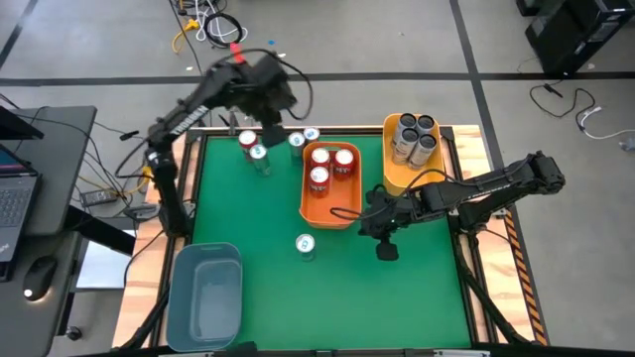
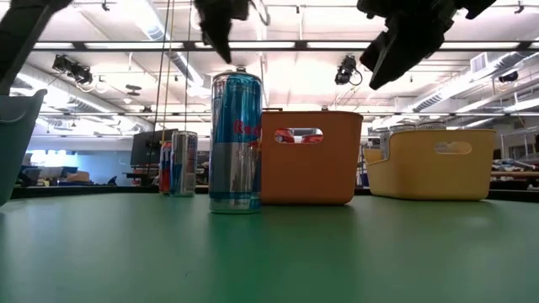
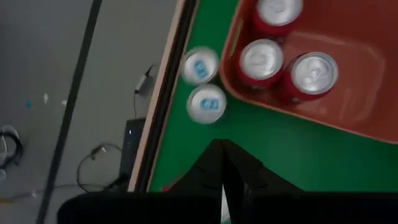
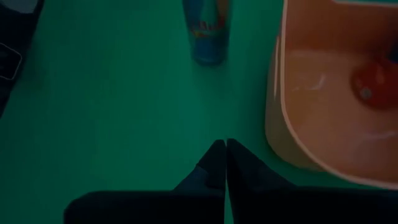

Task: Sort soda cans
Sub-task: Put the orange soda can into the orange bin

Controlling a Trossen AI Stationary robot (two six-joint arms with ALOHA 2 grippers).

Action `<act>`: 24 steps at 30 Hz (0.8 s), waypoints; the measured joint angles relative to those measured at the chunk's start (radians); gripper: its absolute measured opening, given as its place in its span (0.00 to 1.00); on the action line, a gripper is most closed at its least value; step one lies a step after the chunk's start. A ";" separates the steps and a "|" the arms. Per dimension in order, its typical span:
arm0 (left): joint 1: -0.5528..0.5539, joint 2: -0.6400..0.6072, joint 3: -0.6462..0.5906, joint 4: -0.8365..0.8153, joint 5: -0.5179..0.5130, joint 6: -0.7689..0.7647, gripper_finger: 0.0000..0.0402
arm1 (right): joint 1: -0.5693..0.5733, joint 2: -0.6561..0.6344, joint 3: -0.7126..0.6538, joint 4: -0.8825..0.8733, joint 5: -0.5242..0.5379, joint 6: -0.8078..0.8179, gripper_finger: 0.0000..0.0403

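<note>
Green mat lies under my right gripper (image 4: 224, 149), fingers pressed together, holding nothing, beside the orange bin (image 1: 332, 213); one blue can (image 1: 306, 245) stands nearby. My left gripper (image 3: 222, 152), also closed and empty, hangs over the far cans (image 1: 256, 151).

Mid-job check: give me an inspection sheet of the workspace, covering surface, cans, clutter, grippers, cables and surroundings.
Surface: green table, largely bare at the front.
Job's things: three red cans in the orange bin; four dark cans in the yellow bin; blue bin empty; one blue can stands alone mid-table; a red can and three blue cans stand loose near the far edge.
Clutter: nothing seen.
Grippers: left gripper shut, above the far-edge cans; right gripper shut, beside the orange bin's front.
Cables: loose cables on the floor.
Surroundings: laptop on a side desk at left.
</note>
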 joint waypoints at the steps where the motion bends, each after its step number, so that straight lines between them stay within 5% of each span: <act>1: 0.015 -0.021 -0.022 0.003 0.007 -0.016 0.02 | 0.000 0.000 0.000 0.009 0.000 -0.010 0.01; 6: 0.089 -0.154 -0.231 0.066 0.011 -0.103 0.01 | 0.000 0.000 0.000 0.056 0.000 -0.036 0.00; 16: 0.216 -0.513 -0.899 0.430 0.017 -0.098 0.00 | -0.001 0.002 0.000 0.163 0.048 -0.038 0.02; 24: 0.394 -0.719 -1.150 0.579 0.243 -0.052 0.00 | -0.025 0.002 0.000 0.299 0.138 0.008 0.00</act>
